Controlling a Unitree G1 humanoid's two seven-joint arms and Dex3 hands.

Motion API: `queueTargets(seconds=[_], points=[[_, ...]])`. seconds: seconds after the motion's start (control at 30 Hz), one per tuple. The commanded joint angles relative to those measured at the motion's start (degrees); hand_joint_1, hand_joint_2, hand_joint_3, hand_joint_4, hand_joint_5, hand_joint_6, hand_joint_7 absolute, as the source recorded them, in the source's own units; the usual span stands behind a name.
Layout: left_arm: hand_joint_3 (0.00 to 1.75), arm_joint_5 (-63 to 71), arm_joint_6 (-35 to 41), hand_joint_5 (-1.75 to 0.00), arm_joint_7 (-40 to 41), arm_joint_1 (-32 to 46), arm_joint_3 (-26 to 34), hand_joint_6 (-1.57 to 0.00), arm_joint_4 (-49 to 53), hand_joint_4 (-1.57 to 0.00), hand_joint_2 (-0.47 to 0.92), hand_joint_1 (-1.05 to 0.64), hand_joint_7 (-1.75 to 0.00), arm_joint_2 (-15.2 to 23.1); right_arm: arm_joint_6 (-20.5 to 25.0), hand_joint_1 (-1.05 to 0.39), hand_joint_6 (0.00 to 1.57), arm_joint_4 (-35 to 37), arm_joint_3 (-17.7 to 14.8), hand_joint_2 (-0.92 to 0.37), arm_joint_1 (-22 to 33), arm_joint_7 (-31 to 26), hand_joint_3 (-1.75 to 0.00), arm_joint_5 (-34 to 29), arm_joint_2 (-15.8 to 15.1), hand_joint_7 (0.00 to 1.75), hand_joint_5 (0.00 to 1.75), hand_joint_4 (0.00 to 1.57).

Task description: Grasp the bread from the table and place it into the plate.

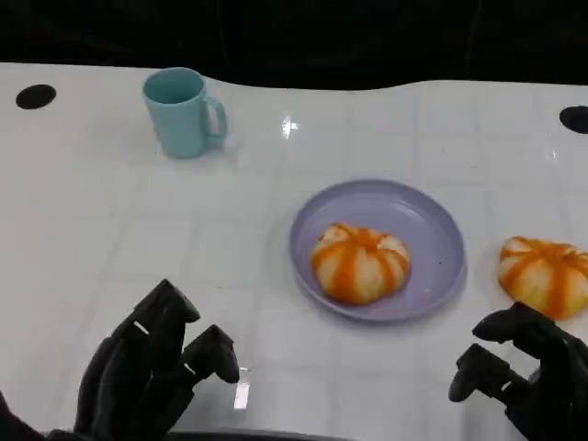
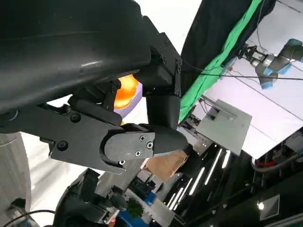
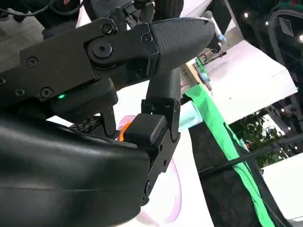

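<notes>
Two round breads with orange stripes are in the head view. One bread (image 1: 360, 262) lies on the purple plate (image 1: 404, 207) at the table's middle. The other bread (image 1: 544, 274) sits on the white table just right of the plate. My right hand (image 1: 524, 372) hovers near the front edge, a little short of that bread, fingers apart and holding nothing. My left hand (image 1: 152, 367) is at the lower left, well away from the plate, also empty with fingers nearly closed. In the left wrist view a piece of orange bread (image 2: 127, 92) on purple shows past the fingers (image 2: 137, 144).
A teal mug (image 1: 182, 112) stands at the back left. Dark round holes mark the table's far left (image 1: 35, 96) and far right (image 1: 575, 118). The right wrist view shows the plate rim (image 3: 175, 198) and the mug (image 3: 189, 116).
</notes>
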Motion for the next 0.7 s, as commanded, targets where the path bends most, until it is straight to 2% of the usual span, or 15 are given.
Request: queueTargets(seconds=[0.03,0.43,0.7], points=[[0.41,1.4,-0.4,-1.75,0.1,0.5,-0.2,-0.55,0.3,-0.78,0.92,-0.53,-1.75,1.3,-0.7,-0.52,0.85,0.4,-0.6,-0.92,-0.3,0.3,-0.22,0.0,-0.8,0.9,1.49,0.74],[0.42,2.7,0.9,-1.75,2.2,0.8,-0.8,-0.6,0.2,-0.84,0.92,-0.51,-1.75,0.9,-1.1,-0.52,0.86,1.3,-0.9,-0.92,-0.9,0.2,-0.22,-0.3,-0.7,0.9,1.49,0.76],[0.43,2.4,-0.4,-1.75,0.6,-0.4,-0.6,-0.59,2.4,-0.82,0.92,-0.52,-1.75,0.9,-1.7,-0.52,0.85,2.8,-1.3,-0.92,-1.7,1.2,-0.23,-0.3,-1.2,0.92,1.49,0.74]])
